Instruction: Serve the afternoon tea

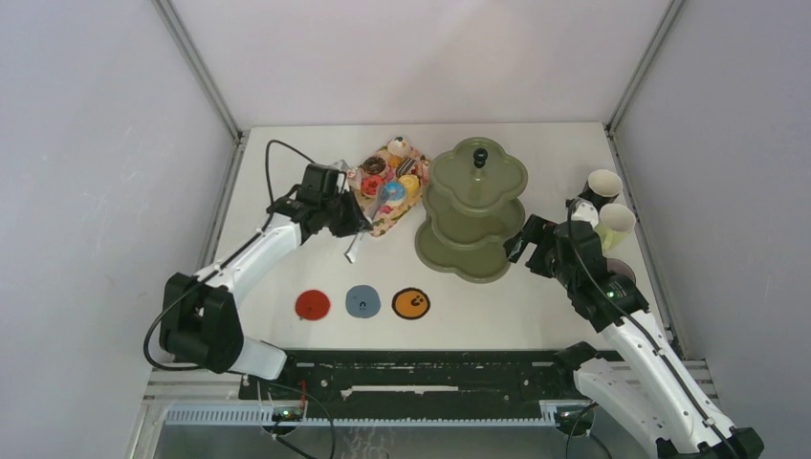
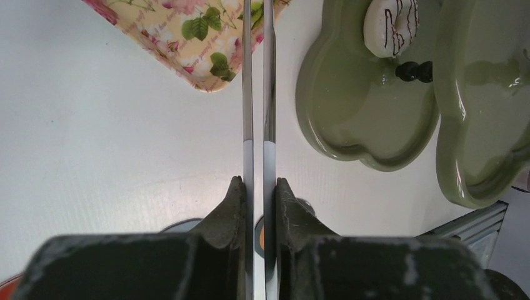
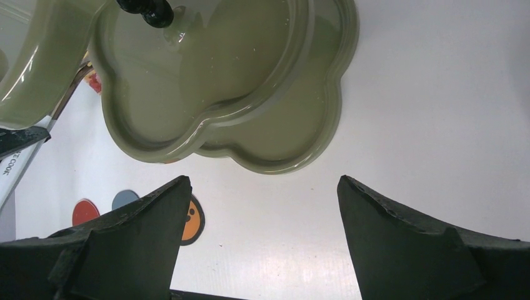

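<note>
Nearest, three round coasters [image 1: 362,301] are seen in front of the olive-green three-tier scalloped stand [image 1: 469,256]. Left of the stand, slim metal tongs [image 2: 248,94] are clamped by the left gripper [image 2: 256,187], their arms pressed almost together. The tips are cut off in the wrist view, so any catch cannot be told. Right of the stand, the right gripper [image 3: 262,184] is spread wide, with nothing between its fingers.

Only the overhead view shows colourful toy pastries [image 1: 390,177] heaped on the pink floral rectangular tray [image 1: 381,230], behind and left of the stand. It also shows pale-lined mugs [image 1: 602,184] far to the right.

In the left wrist view a white dark-striped donut [image 2: 390,25] is seen against the stand; whether it lies on a tier cannot be told.
</note>
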`<action>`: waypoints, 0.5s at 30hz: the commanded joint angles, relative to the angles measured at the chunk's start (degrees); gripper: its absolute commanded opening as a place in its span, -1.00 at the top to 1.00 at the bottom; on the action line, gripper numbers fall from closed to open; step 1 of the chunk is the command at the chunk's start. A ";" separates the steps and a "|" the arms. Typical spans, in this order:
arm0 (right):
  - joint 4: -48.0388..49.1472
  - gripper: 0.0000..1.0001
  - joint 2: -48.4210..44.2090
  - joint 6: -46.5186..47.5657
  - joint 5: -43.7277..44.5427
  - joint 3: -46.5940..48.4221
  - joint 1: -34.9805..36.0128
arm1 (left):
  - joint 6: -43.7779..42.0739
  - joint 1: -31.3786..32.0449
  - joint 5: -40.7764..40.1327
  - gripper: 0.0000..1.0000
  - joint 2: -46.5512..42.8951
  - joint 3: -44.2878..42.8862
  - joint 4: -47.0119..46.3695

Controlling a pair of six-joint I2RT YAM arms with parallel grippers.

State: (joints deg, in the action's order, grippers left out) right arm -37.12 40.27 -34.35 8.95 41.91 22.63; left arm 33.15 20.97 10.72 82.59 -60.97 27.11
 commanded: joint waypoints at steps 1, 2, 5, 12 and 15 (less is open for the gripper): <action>1.45 -0.89 -0.11 -0.99 0.84 0.47 0.52 | -3.40 -0.35 -0.40 0.99 -5.27 -4.66 1.76; 1.36 -0.89 -0.11 -1.11 0.81 0.47 0.49 | -3.83 -0.39 -1.03 1.00 -6.05 -4.76 2.37; 1.03 -0.89 -0.20 -1.23 1.03 0.47 0.62 | -5.01 -0.37 -1.96 1.00 -8.35 -5.14 3.55; 1.54 -0.89 0.23 -1.62 1.07 0.45 1.04 | -6.30 -0.34 -4.25 1.00 -10.64 -6.94 5.53; 1.87 -0.89 0.32 -1.78 1.22 0.46 1.38 | -7.26 -0.36 -4.14 1.00 -11.52 -8.00 6.48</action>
State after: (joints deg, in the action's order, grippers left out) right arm -37.12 40.49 -35.09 9.28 41.91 23.29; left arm 28.42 20.95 7.44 74.22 -63.86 34.09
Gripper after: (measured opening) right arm 0.945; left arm 0.209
